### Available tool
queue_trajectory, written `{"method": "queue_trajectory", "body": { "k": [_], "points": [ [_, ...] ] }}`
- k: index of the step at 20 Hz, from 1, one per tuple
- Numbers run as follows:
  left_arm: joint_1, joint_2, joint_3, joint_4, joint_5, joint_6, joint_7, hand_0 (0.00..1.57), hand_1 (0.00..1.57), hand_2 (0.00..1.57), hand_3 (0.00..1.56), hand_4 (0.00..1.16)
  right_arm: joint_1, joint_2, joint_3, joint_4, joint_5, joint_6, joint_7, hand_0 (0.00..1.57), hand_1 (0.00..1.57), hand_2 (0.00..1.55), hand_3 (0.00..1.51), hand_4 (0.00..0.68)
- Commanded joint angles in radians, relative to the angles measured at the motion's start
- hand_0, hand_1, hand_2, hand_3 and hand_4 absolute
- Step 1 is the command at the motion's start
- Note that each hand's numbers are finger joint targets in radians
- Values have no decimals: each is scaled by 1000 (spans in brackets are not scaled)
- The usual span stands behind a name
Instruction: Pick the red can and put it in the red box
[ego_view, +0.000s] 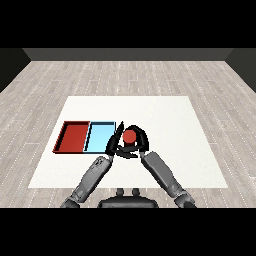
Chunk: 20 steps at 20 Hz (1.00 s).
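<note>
The red can (129, 136) stands just right of the light blue tray (99, 137), and my right hand (140, 140) is curled round it, with the can's red top showing between fingers and thumb. My left hand (113, 141) rises with straight fingers close against the can's left side, over the blue tray's right edge. The red tray (72, 136) lies at the far left, beside the blue one, with nothing in it.
The two trays sit side by side on the white table (170, 120), left of centre. A grey wooden floor surrounds the table.
</note>
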Motion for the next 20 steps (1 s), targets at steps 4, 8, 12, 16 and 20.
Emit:
{"method": "queue_trajectory", "body": {
  "k": [4,8,12,16,20],
  "points": [
    [-21,4,26,-9,-28,-48,61,0,0,0,0,0,-16,1,-2,-35,6,26,19,1451,1451,1426,1383,614],
    [-72,-3,-39,46,-27,25,42,0,0,0,0,0,-3,1,37,-79,-26,14,48,1444,1444,1429,1383,595],
    [-57,-2,-64,74,39,48,-16,0,0,0,0,0,-12,1,64,-92,-16,-29,64,1447,1447,1447,1397,555],
    [-94,-2,-111,90,4,191,26,0,0,0,0,429,-75,1,109,-1,-87,-80,-23,1486,1486,1461,1406,504],
    [-76,-1,-173,75,23,231,17,1295,1295,1321,1249,856,-68,0,105,-36,-101,-64,-10,1513,1513,1460,1404,528]
  ]
}}
